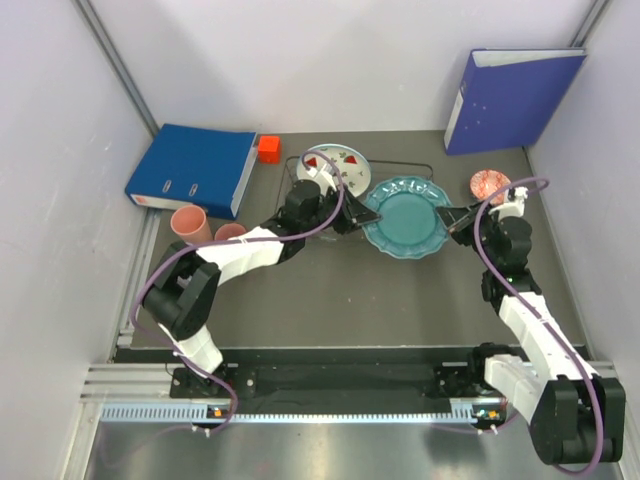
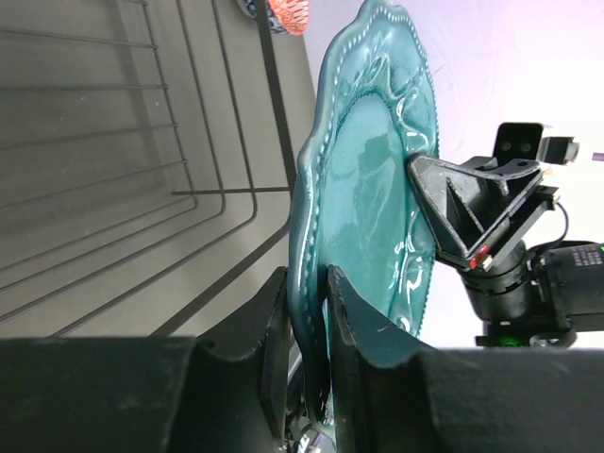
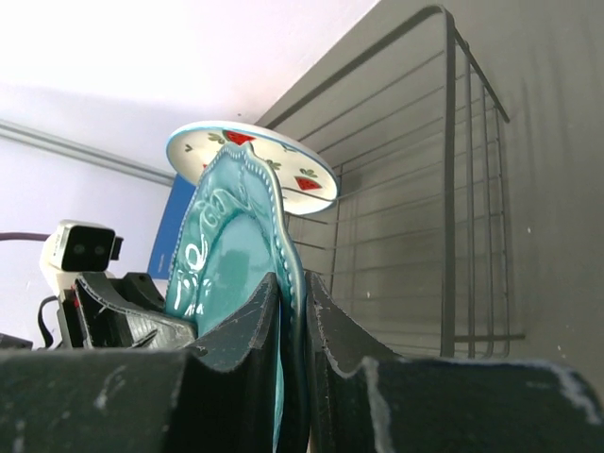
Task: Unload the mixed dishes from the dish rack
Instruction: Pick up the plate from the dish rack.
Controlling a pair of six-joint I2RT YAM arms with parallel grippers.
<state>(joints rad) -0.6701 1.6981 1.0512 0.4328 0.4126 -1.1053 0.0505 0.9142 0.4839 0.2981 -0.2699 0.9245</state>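
Teal scalloped plate: glossy blue-green, raised scroll relief on the rim, beaded wavy edge. It was held off the table at the near right corner of the dish rack, carried between both arms.

Left gripper: jaws clamped on the plate's rim on the rack side. Right gripper: jaws closed on the opposite rim, away from the rack.

White plate with red watermelon marks stood tilted at the rack's left end. Small pink patterned bowl sat just right of the rack. Two salmon-pink cups stood well left of it, nearer the arms.

Table: matte dark grey, enclosed by pale walls. Red cube lay at the rack's far left corner, with a blue binder lying flat just left of it. A second binder leaned on the wall behind and right of the rack. The flat binder's spine labels were too small to read.
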